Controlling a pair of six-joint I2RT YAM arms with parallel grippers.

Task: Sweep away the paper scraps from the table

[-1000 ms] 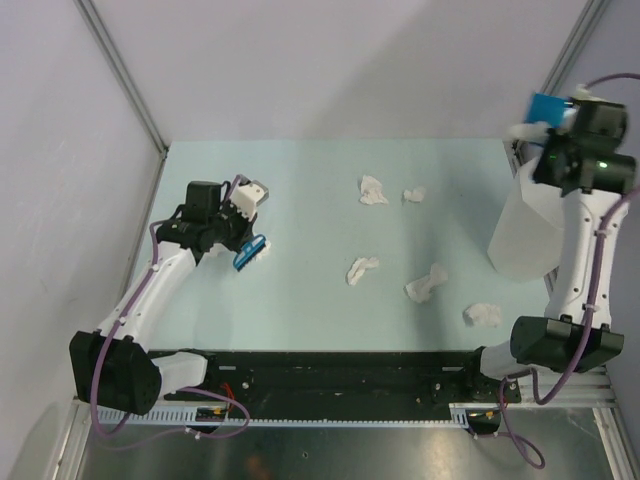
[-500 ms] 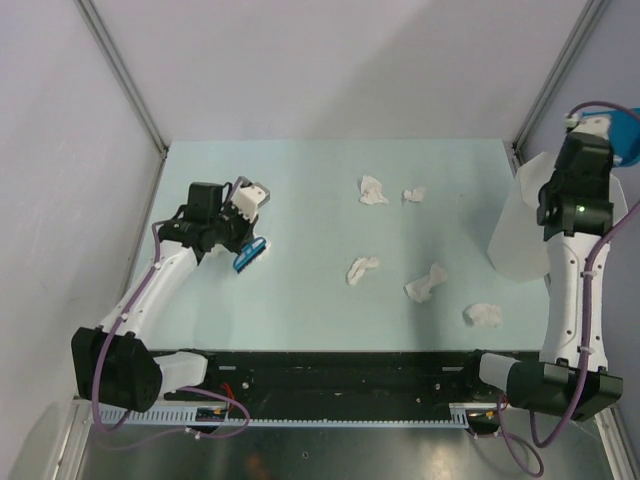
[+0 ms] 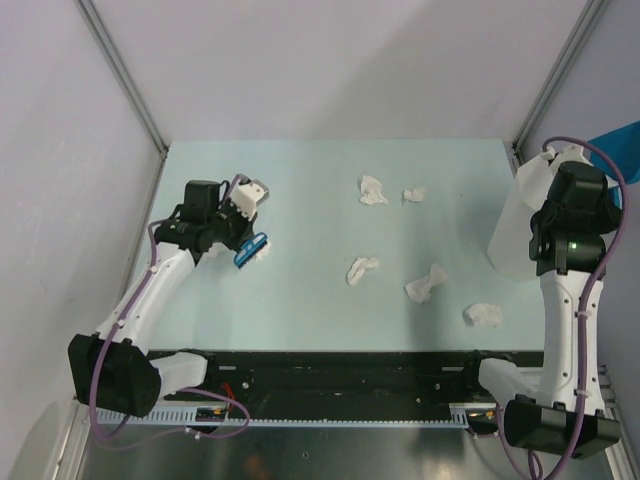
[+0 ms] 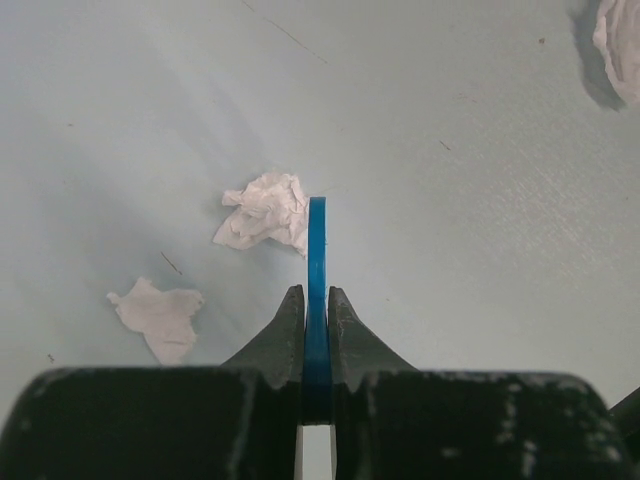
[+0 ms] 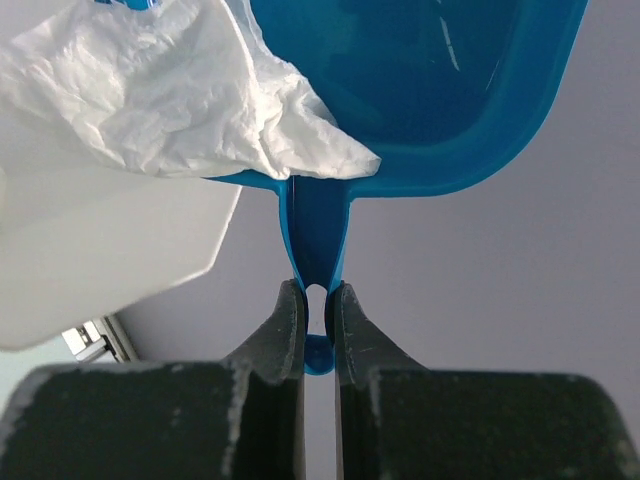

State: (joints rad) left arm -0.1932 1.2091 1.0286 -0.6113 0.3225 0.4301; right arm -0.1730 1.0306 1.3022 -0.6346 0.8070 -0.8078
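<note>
Several crumpled white paper scraps lie on the mint-green table [image 3: 300, 170]: two at the back [image 3: 372, 190] [image 3: 413, 194], and three nearer [image 3: 362, 268] [image 3: 427, 284] [image 3: 483, 315]. My left gripper [image 3: 243, 243] [image 4: 317, 300] is shut on a thin blue sweeper blade [image 4: 317, 245], held low over the table with a scrap [image 4: 264, 211] touching its left side and another [image 4: 160, 315] farther left. My right gripper [image 5: 318, 300] is shut on the handle of a blue dustpan [image 5: 420, 90] [image 3: 615, 148], held high by the white bin [image 3: 520, 235]. A white paper wad [image 5: 170, 90] hangs at the pan's rim.
The tall white bin stands at the table's right edge, its wall also showing in the right wrist view [image 5: 100, 260]. Grey walls and metal posts [image 3: 120, 75] enclose the back and sides. A black rail strip [image 3: 340, 375] runs along the front.
My right arm has swung to the right and turned, carrying the dustpan from above the bin's top toward the right edge of the view. The left arm has barely moved.
</note>
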